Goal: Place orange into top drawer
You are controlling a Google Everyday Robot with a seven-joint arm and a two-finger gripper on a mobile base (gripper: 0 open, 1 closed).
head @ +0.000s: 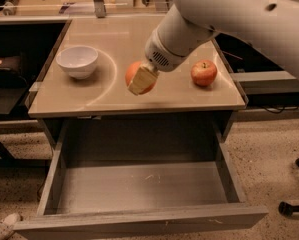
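Biggest thing on my feed is the robot's white arm [239, 19]. It comes in from the upper right corner and slopes down toward the middle of the frame.

Next is the tan counter [114, 34], which fills the upper half of the picture. Below it the top drawer [139, 189] is pulled wide open toward the bottom of the frame. It's grey metal with a flat scuffed bottom and low side walls, and the plain front panel runs along the bottom edge. Nothing is lying in it.

Then the small stuff on the counter. A white bowl [77, 61] sits upright at the left, well apart from everything else. The orange [134, 71] is in the middle of the frame, over the front part of the counter and above the back of the open drawer, so not in it yet. The red-yellow apple [204, 73] stands to its right with its stem up, near the counter's right edge and apart from the orange.

Last, the claw [140, 81], right at the orange. It's clamped onto the orange, with one pale finger lying slantwise across the front of the fruit and the other hidden behind it. The orange is hanging clear above the counter.
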